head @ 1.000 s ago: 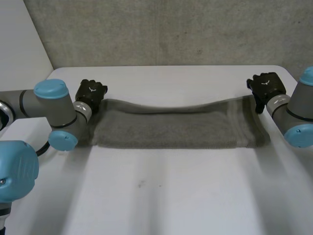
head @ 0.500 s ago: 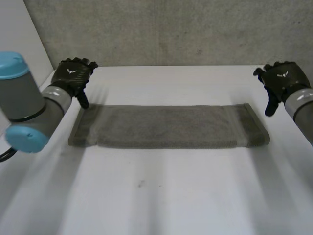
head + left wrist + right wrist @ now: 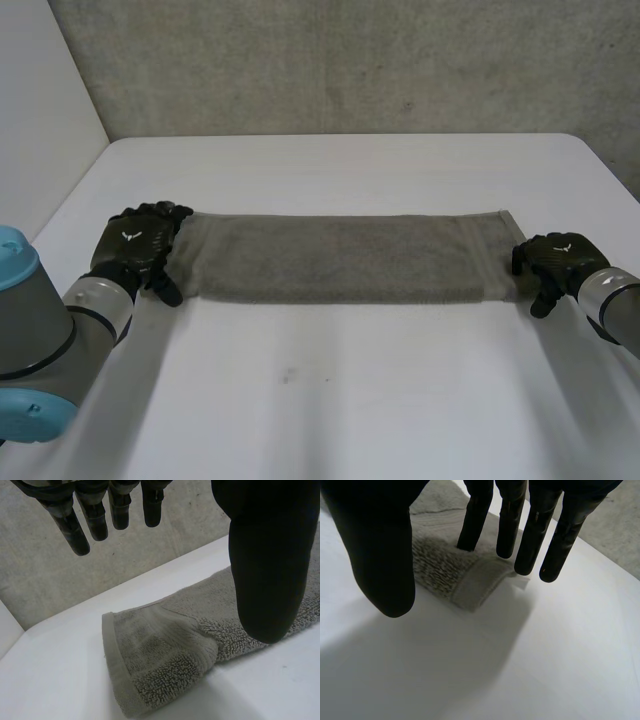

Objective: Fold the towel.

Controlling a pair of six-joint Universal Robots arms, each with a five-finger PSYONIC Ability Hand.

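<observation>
Two hands are recorded at the short ends of one grey towel [image 3: 340, 258], which is laid flat as a long, narrow strip across the middle of the white table [image 3: 350, 400]. The left hand [image 3: 135, 250] is placed at the towel's left end, and the right hand [image 3: 558, 262] at its right end, near the front corner. In the left wrist view the fingers [image 3: 70, 525] are seen straight and slightly spread, with the thumb [image 3: 265, 555] held well apart from them; the towel's end is found beneath the hand, one layer turned up at the corner, and nothing is gripped. In the right wrist view the fingers [image 3: 507, 525] are likewise extended and separated, the thumb [image 3: 375, 545] set apart; one fingertip appears to rest on the pile near the hemmed corner, though contact cannot be confirmed. A small white label [image 3: 521, 583] is noted at that corner. No cloth is pinched by either hand. A grey concrete wall [image 3: 350, 60] is noted behind the table.
</observation>
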